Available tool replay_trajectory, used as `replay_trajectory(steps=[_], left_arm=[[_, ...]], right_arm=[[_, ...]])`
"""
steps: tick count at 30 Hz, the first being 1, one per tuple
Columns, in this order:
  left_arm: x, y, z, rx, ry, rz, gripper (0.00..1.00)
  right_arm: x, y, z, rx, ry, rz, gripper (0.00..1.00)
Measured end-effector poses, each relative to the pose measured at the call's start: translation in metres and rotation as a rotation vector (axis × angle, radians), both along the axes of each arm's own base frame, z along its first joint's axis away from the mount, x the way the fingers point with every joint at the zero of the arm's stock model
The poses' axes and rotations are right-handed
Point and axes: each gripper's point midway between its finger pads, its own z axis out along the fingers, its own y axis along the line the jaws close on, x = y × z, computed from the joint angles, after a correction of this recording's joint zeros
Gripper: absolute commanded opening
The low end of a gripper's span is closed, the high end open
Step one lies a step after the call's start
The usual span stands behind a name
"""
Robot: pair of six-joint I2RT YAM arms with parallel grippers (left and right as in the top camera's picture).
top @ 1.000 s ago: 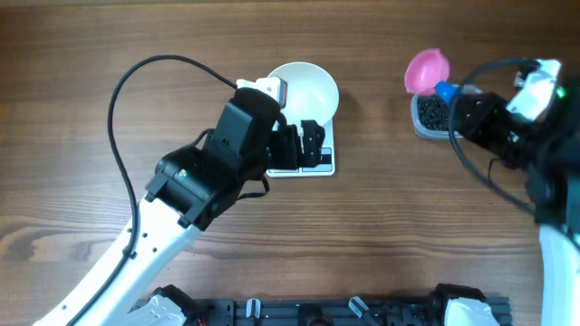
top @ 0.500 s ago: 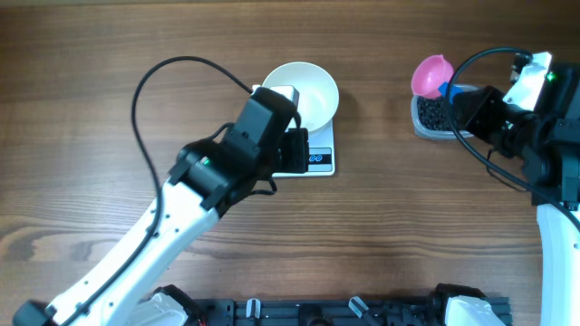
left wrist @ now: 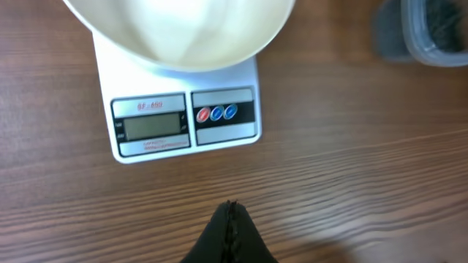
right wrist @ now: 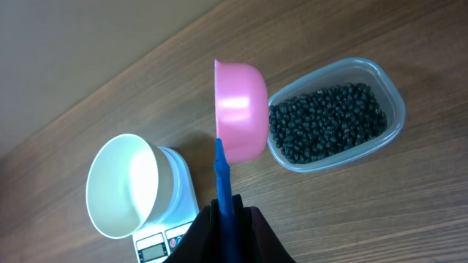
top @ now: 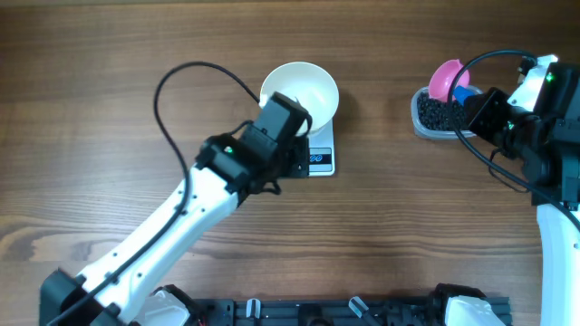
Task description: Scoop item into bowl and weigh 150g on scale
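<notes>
At the tub (right wrist: 387, 88) of pellets (right wrist: 329, 120), the right gripper (right wrist: 227, 215) clamps the pink scoop (right wrist: 241, 109) ready to dip, while the left gripper (left wrist: 231, 219), closed empty, seemingly waits beside bowl (left wrist: 183, 36) and scale (left wrist: 183, 131).

A white kitchen scale (left wrist: 183, 95) carries small red lettering just above its grey display (left wrist: 152, 126), reading roughly "SF-400". Tiny print around the display is too small to read.
</notes>
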Motion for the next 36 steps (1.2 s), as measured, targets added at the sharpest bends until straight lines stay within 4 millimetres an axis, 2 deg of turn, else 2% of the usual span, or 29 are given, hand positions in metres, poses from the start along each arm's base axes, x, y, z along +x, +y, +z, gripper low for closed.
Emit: replay_trajectory(steps=[5,10,18,28,36], left_arm=[[0.0,-0.015,-0.035,0.011,0.01,-0.03,0.04],[0.007,-0.032,-0.052,0.013,-0.007,-0.052,0.04],[0.019,-0.036,-0.088,0.077,0.004,-0.036,0.04],[0.033,-0.031,-0.111,0.144,-0.018,-0.002,0.04],[0.048,-0.021,-0.118,0.211,-0.079,0.047,0.04]], right_arm=[[0.0,0.0,0.0,-0.002,-0.001,0.002,0.04],[0.0,0.0,0.0,-0.002,-0.001,0.002,0.04],[0.0,-0.001,0.0,-0.036,-0.006,0.031,0.04],[0.0,-0.001,0.0,-0.043,-0.007,0.037,0.04],[0.0,-0.001,0.0,-0.044,-0.007,0.039,0.04]])
